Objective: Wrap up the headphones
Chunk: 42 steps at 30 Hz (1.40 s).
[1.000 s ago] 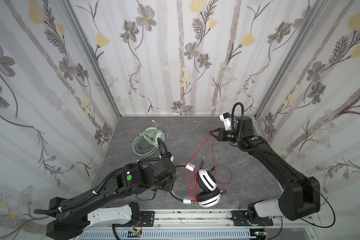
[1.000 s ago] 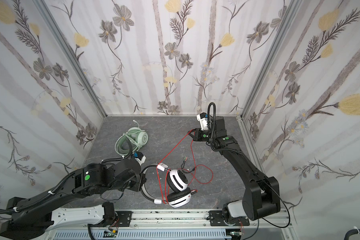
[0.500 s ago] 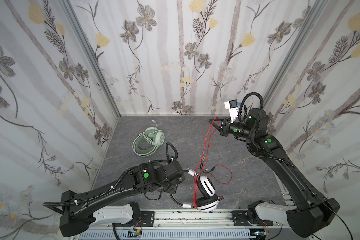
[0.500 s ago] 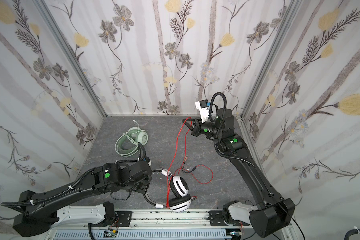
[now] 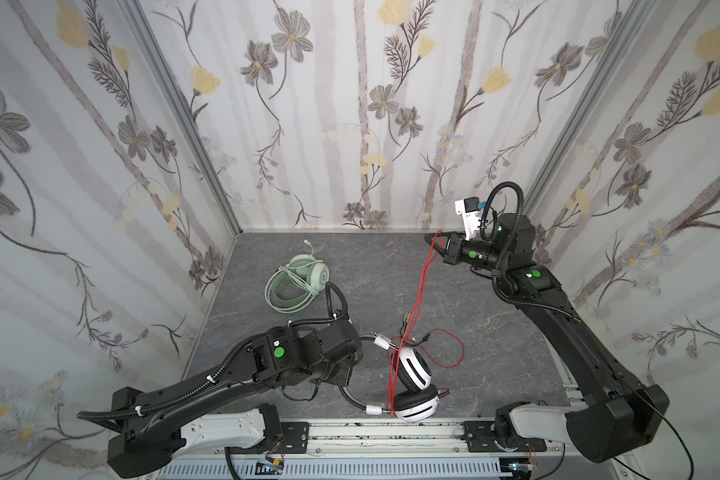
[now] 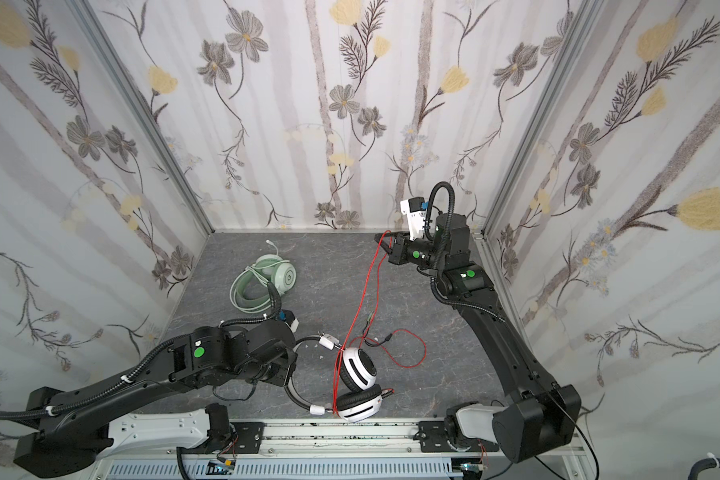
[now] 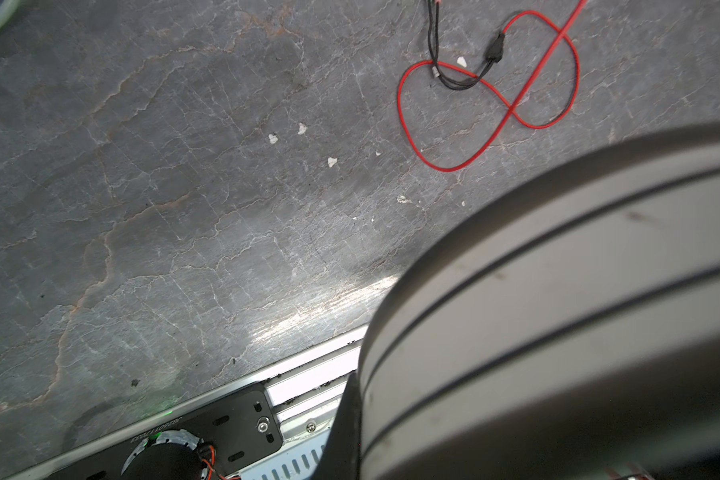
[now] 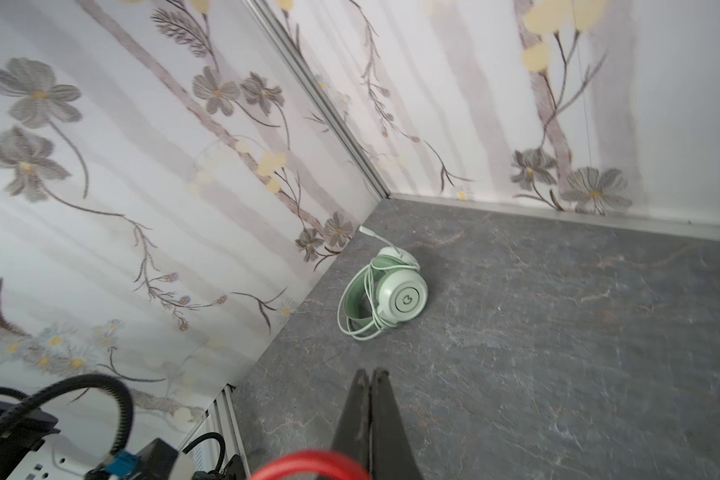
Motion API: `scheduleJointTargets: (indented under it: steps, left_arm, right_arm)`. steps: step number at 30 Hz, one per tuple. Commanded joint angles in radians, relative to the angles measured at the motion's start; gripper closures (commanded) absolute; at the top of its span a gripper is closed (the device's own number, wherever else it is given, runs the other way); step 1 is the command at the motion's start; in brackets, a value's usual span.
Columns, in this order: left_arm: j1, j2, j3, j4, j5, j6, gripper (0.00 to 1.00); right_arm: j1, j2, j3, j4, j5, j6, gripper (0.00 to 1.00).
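Your right pincer [image 5: 429, 240] grips the cable [image 5: 419, 297] high near the surface's back edge; your left pincer [image 6: 288, 368] clamps the white headset [image 5: 413, 369].

Both the left arm [image 5: 225, 376] and the right arm [image 5: 578, 345] have matt black moulded casings, each on a white base cover [image 5: 225, 432]. Each arm carries a round green sticker [image 5: 279, 352]. A ribbed black hose [image 5: 334, 297] runs outside the joints, and the left has a white cable tie [image 5: 212, 379]. The right wrist bears a white camera bracket [image 5: 467, 216] with a blue plug [image 5: 481, 205]. The right hand [image 8: 368, 371] has two flat black tapering fingers [image 8: 387, 415]. The black slotted base plate [image 7: 242, 432] shows one silver screw [image 7: 262, 425] and red wires [image 7: 209, 458].
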Motion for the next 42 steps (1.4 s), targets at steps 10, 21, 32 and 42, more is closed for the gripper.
scheduleJointTargets:
  steps: [10, 21, 32, 42]
  left_arm:
    - [0.006, -0.048, 0.322, -0.100, -0.009, -0.005, 1.00]
    - [0.067, 0.141, 0.723, -0.351, -0.197, 0.047, 1.00]
    - [0.216, 0.246, 0.900, -0.394, -0.153, 0.124, 1.00]
    - [0.301, 0.268, 0.929, -0.392, -0.091, 0.165, 1.00]
  right_arm:
    - [0.003, 0.131, -0.229, 0.037, -0.122, -0.047, 0.85]
    - [0.056, -0.117, -0.520, 0.163, -0.117, -0.074, 0.39]
    - [0.163, -0.089, -0.638, 0.118, 0.166, -0.157, 0.25]
    - [0.224, 0.144, -0.572, 0.083, 0.217, -0.265, 0.36]
